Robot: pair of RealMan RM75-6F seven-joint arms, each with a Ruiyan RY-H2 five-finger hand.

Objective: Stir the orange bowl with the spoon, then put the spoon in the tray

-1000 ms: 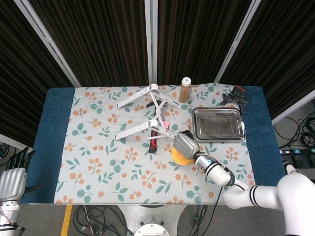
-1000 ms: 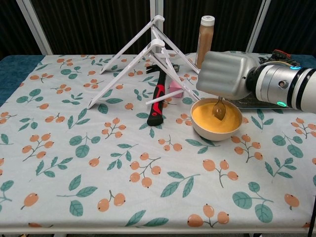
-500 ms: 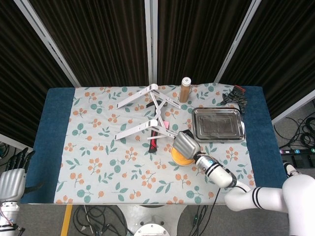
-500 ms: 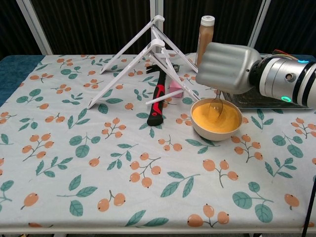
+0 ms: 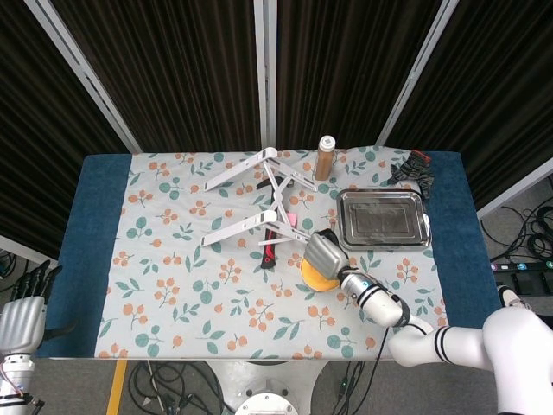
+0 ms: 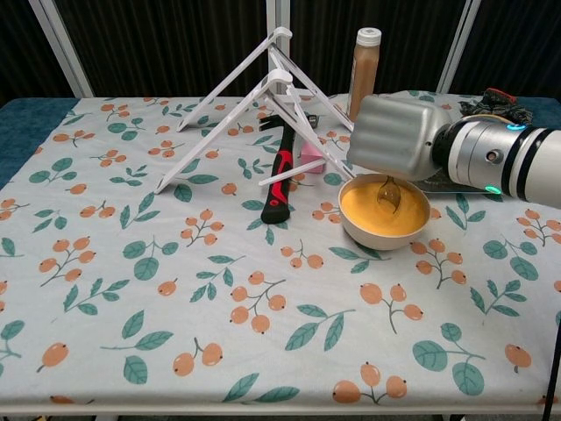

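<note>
The orange bowl stands right of centre on the floral cloth. Directly over it, my right hand holds the metal spoon, whose bowl dips into the orange inside. Behind the bowl to the right lies the metal tray, partly hidden by my hand in the chest view. My left hand hangs off the table's left front corner, fingers spread, holding nothing.
A white folding stand and a red-and-black hammer lie left of the bowl, with a small pink block between. A brown bottle stands at the back. Black cables lie beyond the tray.
My right hand has shifted slightly over the bowl and the spoon has swung round inside it. The left hand has not moved.
</note>
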